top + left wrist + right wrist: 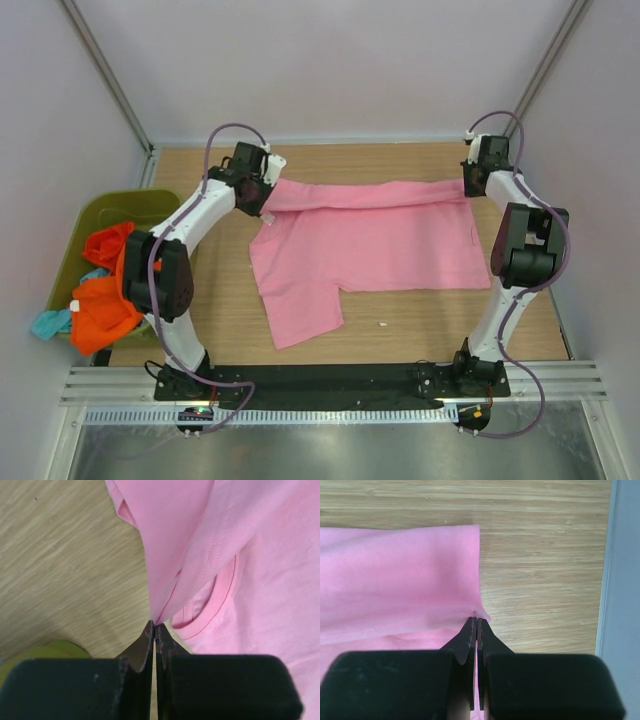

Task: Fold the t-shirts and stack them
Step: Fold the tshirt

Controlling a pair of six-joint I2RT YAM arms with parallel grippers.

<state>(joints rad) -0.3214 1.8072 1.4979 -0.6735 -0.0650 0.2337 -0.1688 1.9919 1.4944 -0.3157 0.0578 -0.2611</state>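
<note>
Left end effector (pixel 155 626) and right end effector (pixel 476 619) each pinch shut on a fold of the bright pink short-sleeved cloth t-shirt (pixel 370 245). Its near part lies flat on the wooden worktop (pixel 400 320); its far edge is held taut between them. A lengthwise fold seems in hand; next, both should let go of that edge.

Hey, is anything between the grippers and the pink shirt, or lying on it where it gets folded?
Nothing visible. The left gripper and right gripper are both shut on the pink shirt's far edge, and nothing lies on the cloth. The other shirts sit in the bin, off to its left.
</note>
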